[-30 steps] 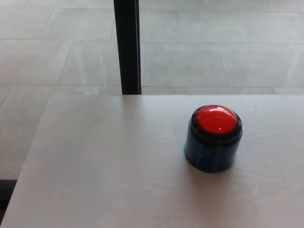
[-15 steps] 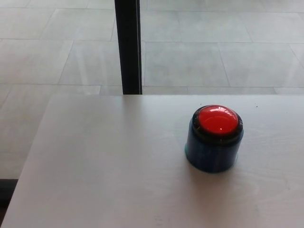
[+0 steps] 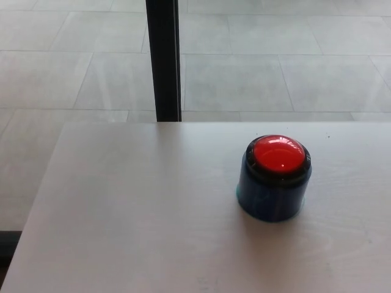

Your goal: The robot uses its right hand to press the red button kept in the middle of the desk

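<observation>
A domed red button tops a round dark blue housing with a black collar. It stands upright on the white desk, right of the picture's middle. Nothing touches the button. Neither of my hands nor any part of my arms shows in the head view.
The desk's far edge runs across the picture just above the button, and its left edge slants down to the lower left corner. A black vertical post rises behind the far edge. Grey floor tiles lie beyond.
The picture wobbles by a few pixels, which is the camera. The button has stayed where it was on the desk.
</observation>
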You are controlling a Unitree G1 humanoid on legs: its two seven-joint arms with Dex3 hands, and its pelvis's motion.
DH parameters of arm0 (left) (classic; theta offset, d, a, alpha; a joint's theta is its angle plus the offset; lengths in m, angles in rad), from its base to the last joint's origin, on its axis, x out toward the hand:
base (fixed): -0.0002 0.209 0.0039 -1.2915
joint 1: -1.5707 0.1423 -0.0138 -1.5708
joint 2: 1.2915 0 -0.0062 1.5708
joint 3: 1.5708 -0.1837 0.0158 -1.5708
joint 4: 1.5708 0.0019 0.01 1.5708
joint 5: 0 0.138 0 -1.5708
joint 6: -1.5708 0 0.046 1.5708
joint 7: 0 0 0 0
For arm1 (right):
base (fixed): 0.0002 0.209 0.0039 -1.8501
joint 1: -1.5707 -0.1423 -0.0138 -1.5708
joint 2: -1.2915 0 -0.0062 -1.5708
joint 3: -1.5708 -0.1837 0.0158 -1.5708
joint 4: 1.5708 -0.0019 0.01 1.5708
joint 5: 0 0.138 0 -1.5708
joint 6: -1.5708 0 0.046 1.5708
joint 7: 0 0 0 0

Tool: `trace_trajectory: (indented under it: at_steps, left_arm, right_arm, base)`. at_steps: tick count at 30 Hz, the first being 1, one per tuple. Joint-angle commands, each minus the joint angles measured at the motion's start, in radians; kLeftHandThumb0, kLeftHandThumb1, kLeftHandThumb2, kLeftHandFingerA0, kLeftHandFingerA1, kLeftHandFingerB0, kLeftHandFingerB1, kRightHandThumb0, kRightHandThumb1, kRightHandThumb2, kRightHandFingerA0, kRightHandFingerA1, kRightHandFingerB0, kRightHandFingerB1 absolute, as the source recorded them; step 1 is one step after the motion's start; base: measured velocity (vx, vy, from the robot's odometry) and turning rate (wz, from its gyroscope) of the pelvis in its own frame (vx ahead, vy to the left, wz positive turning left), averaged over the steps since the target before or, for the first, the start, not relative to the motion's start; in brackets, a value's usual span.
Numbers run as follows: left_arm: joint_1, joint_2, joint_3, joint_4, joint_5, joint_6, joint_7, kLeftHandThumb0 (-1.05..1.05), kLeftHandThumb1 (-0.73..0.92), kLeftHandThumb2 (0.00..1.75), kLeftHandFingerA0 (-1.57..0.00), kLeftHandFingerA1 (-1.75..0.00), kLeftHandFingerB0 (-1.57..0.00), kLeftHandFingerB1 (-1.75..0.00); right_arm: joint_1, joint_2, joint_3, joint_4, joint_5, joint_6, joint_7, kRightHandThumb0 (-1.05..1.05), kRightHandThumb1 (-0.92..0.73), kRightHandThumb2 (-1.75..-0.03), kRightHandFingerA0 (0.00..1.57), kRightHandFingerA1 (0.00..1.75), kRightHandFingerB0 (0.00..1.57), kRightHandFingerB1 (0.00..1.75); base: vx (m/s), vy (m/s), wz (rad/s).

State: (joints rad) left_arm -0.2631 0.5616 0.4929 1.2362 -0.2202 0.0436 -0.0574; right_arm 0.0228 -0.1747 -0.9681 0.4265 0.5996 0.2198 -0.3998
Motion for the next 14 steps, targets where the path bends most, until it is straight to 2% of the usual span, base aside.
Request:
trace_trajectory:
  at_steps: [1,2,3,4,5,6,7,9,10,11,12,14]
  left_arm:
    - [-0.004,0.020,-0.001,0.004,-0.006,0.015,0.003,-0.83,0.92,1.19,-0.33,-1.30,-0.21,-0.96]
    - [-0.003,0.021,0.000,0.004,-0.007,0.013,-0.001,-0.83,0.92,1.19,-0.33,-1.30,-0.21,-0.96]
    - [-0.001,0.015,0.003,-0.004,-0.010,0.010,0.011,-0.80,0.92,1.27,-0.54,-1.07,-0.31,-0.84]
    - [-0.002,0.015,0.004,-0.003,-0.012,0.012,0.010,-0.82,0.92,1.26,-0.52,-1.06,-0.31,-0.83]
    - [-0.001,0.015,0.001,0.000,-0.009,0.008,0.008,-0.82,0.92,1.26,-0.53,-1.06,-0.32,-0.84]
    - [-0.003,0.015,0.004,0.003,-0.011,0.007,0.008,-0.82,0.92,1.26,-0.51,-1.04,-0.30,-0.82]
    - [-0.004,0.016,-0.002,0.009,-0.003,0.004,0.013,-0.80,0.92,1.24,-0.50,-1.01,-0.32,-0.82]
    - [-0.004,0.017,-0.009,0.010,0.004,0.001,0.020,-0.80,0.92,1.24,-0.51,-1.02,-0.32,-0.82]
    - [-0.004,0.016,-0.016,0.005,0.012,-0.002,0.032,-0.76,0.91,1.23,-0.48,-0.98,-0.26,-0.78]
    - [-0.003,0.015,-0.018,0.001,0.013,-0.007,0.040,-0.76,0.92,1.24,-0.42,-0.96,-0.19,-0.74]
    - [-0.001,0.014,-0.022,-0.001,0.015,-0.014,0.045,-0.72,0.92,1.24,-0.41,-0.97,-0.15,-0.73]
    - [0.001,0.014,-0.029,-0.004,0.021,-0.016,0.051,-0.72,0.92,1.24,-0.41,-0.97,-0.15,-0.73]
  right_arm:
    - [0.003,-0.023,0.018,-0.001,-0.003,0.052,-0.042,-0.41,-0.45,-1.06,1.31,1.32,0.64,0.82]
    - [0.006,-0.024,0.022,0.000,-0.003,0.053,-0.035,-0.41,-0.45,-1.06,1.31,1.32,0.64,0.82]
    - [0.016,-0.035,0.030,0.003,0.005,0.082,-0.011,-0.49,-0.56,-0.95,0.91,1.22,0.51,0.88]
    - [0.020,-0.032,0.029,-0.001,0.016,0.081,0.001,-0.48,-0.52,-0.94,0.89,1.19,0.59,1.16]
    - [0.020,-0.034,0.035,0.001,0.016,0.084,0.006,-0.45,-0.48,-0.95,0.87,1.12,0.60,1.11]
    - [0.020,-0.042,0.040,0.011,0.015,0.092,0.016,-0.43,-0.43,-1.05,0.85,0.95,0.58,0.84]
    - [0.034,-0.047,0.052,0.004,0.020,0.110,0.049,-0.35,-0.39,-1.03,0.68,0.86,0.49,0.78]
    - [0.043,-0.050,0.061,-0.003,0.024,0.119,0.064,-0.30,-0.36,-1.02,0.63,0.83,0.48,0.76]
    - [0.056,-0.051,0.070,-0.014,0.026,0.131,0.081,-0.24,-0.36,-0.99,0.62,1.00,0.20,0.65]
    - [0.076,-0.052,0.082,-0.032,0.030,0.147,0.103,-0.25,-0.39,-0.96,0.63,0.96,0.21,0.62]
    - [0.086,-0.049,0.089,-0.044,0.027,0.148,0.105,-0.29,-0.37,-0.99,0.68,0.88,0.28,0.64]
    - [0.091,-0.048,0.095,-0.049,0.023,0.146,0.106,-0.29,-0.37,-0.99,0.68,0.88,0.28,0.64]
  base:
    - [0.00,0.000,0.00]
    - [0.00,0.000,0.00]
    - [0.00,0.000,0.00]
    - [0.00,0.000,0.00]
    - [0.00,0.000,0.00]
    - [0.00,0.000,0.00]
    - [0.00,0.000,0.00]
    - [0.00,0.000,0.00]
    - [0.00,0.000,0.00]
    - [0.00,0.000,0.00]
    - [0.00,0.000,0.00]
    - [0.00,0.000,0.00]
